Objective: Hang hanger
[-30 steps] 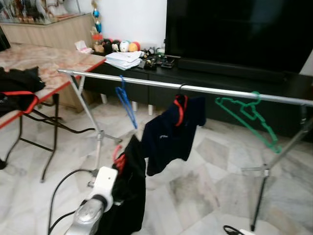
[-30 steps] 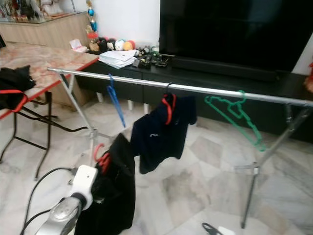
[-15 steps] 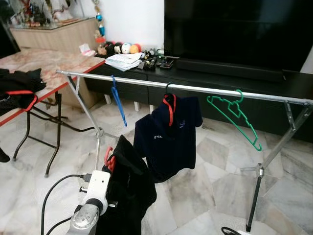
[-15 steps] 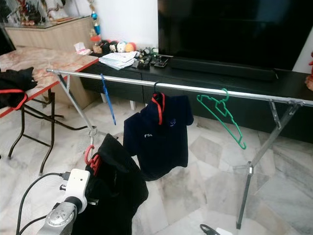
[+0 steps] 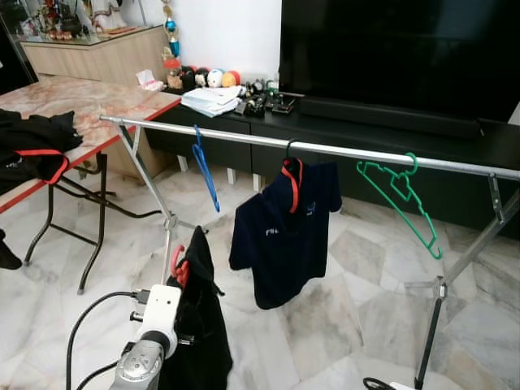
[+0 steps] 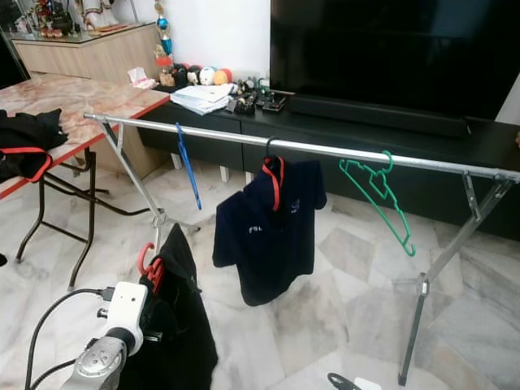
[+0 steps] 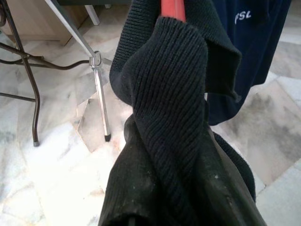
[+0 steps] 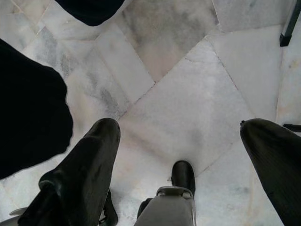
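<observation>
- On the left, low before the rail (image 5: 244, 140), the left gripper (image 5: 188, 325) grips a red hanger (image 5: 178, 266) draped in a ribbed black knit garment (image 7: 178, 117).
- Along the smooth metal rail: a thin blue hanger (image 5: 205, 172), a navy shirt (image 5: 280, 236), a green hanger (image 5: 398, 199).
- The right gripper (image 8: 178, 155) hangs spread wide over marble floor (image 8: 188, 94).

A living room with a pale grey and white marble-tiled floor (image 5: 341, 309) and a white wall (image 5: 227, 32). A large black television (image 5: 398, 49) stands on a long, low black cabinet (image 5: 366, 138) against that wall. Papers (image 5: 210, 99), small balls and trinkets sit at the cabinet's left end. On the left stands a folding table (image 5: 89, 101) with a pinkish marble-patterned top and red edge, black clothing (image 5: 32, 150) heaped on it. A light wooden sideboard (image 5: 97, 53) stands behind.
</observation>
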Controlling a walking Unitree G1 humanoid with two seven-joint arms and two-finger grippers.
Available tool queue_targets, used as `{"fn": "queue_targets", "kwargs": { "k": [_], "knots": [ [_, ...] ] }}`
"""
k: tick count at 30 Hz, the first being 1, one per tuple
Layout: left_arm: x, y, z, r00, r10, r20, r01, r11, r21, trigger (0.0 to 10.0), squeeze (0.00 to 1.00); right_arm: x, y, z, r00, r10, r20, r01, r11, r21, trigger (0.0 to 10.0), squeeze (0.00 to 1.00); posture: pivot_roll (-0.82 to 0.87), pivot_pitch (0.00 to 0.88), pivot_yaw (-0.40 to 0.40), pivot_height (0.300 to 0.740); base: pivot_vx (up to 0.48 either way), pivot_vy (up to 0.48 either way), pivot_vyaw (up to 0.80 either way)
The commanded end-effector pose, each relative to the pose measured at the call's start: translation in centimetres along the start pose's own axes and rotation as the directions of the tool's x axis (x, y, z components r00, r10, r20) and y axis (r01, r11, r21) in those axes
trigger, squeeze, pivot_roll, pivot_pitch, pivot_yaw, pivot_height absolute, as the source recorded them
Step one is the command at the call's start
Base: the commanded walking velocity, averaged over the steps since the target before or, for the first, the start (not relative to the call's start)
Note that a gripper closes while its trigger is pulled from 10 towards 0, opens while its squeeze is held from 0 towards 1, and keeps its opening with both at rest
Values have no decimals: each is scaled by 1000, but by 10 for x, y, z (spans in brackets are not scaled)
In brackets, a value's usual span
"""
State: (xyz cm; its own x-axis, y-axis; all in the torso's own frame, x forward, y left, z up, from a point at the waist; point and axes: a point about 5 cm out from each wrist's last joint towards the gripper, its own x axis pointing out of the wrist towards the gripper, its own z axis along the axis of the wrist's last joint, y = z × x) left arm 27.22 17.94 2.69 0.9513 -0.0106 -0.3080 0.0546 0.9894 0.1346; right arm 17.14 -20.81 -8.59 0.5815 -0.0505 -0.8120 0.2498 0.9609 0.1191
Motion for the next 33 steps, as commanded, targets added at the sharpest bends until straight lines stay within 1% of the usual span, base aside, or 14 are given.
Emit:
{"fn": "queue_targets", "kwargs": {
  "k": [1, 6, 9, 11, 12, 17, 23, 27, 33],
  "knots": [
    [1, 2, 11, 999, 0, 41, 0, 1000, 8, 10000, 0, 1, 2, 0, 1000, 8, -9, -8, 1000, -16, 10000, 0, -63, 0, 52, 740, 292, 0, 0],
    [2, 0, 10, 999, -15, 37, 15, 1000, 4, 10000, 0, 1, 3, 1, 1000, 11, -10, -11, 1000, -19, 10000, 0, -63, 0, 51, 740, 301, 0, 0],
    [1, -6, 8, 998, -62, 22, 62, 998, 4, 10000, 0, 1, 3, 1, 1000, 7, -11, -8, 1000, -24, 10000, 0, -65, 0, 52, 740, 305, 0, 0],
    [1, -6, 8, 998, -64, 22, 64, 998, 3, 10000, 0, 1, 3, 1, 1000, 7, -11, -8, 1000, -24, 10000, 0, -65, 0, 52, 740, 306, 0, 0],
    [1, -10, 8, 996, -90, 14, 90, 996, 7, 10000, 0, 1, 3, 1, 1000, 5, -11, -5, 1000, -28, 10000, 0, -66, 0, 52, 740, 304, 0, 0],
    [0, -13, 7, 993, -116, 1, 116, 993, 3, 10000, 0, 1, 3, 1, 1000, 4, -12, -4, 999, -35, 10000, 0, -66, 0, 52, 740, 307, 0, 0],
    [1, -10, 10, 997, -81, 15, 81, 997, 2, 10000, 0, 1, 3, 1, 1000, 8, -14, -8, 999, -40, 10000, 0, -65, 0, 51, 740, 311, 0, 0],
    [2, -8, 11, 997, -72, 21, 72, 997, 1, 10000, 0, 1, 3, 2, 1000, 10, -15, -11, 999, -47, 10000, 0, -64, 0, 50, 740, 310, 0, 0],
    [3, -8, 12, 997, -72, 24, 72, 997, 1, 10000, 0, 1, 3, 2, 1000, 13, -16, -14, 998, -56, 10000, 0, -63, 0, 49, 740, 311, 0, 0]
  ]
}}
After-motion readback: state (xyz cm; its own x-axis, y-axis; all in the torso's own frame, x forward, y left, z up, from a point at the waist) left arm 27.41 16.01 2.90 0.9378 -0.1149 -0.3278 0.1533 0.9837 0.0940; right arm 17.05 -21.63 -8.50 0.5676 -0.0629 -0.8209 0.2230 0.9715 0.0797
